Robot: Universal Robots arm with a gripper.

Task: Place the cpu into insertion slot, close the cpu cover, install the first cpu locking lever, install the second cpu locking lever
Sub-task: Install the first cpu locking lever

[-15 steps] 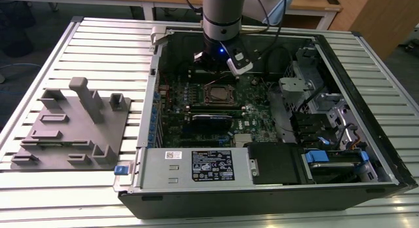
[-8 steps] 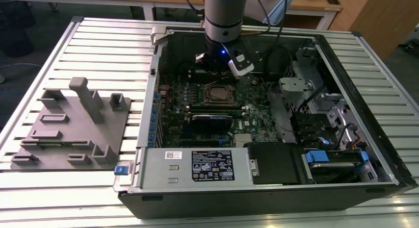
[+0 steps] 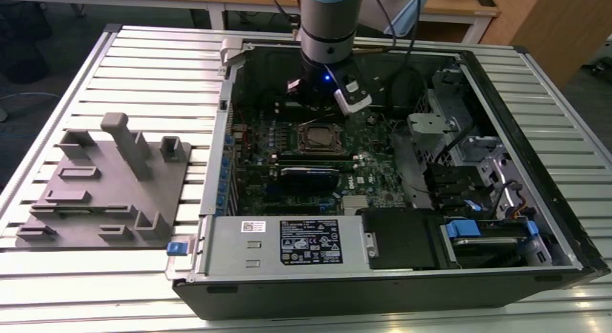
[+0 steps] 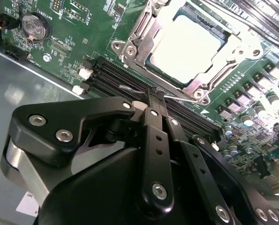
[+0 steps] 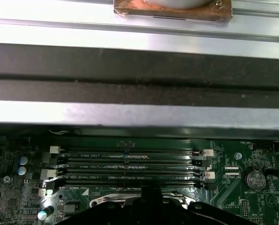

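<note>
Robotics lab or workshop: open computer case (image 3: 383, 293) on slatted metal table (image 3: 153, 61), robot arm (image 3: 330, 18), wooden desks (image 3: 459, 5) behind.

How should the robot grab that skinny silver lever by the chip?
Probably its free wire end, from above, fingers either side: the locking lever is a thin rod lying over the black slots, clear of the cpu cover.

cpu (image 4: 184, 49) in insertion slot (image 4: 129, 49) | cpu cover (image 4: 234, 44) on top | gripper (image 4: 155, 95) beside slot, over mem slots (image 4: 110, 77)
</note>
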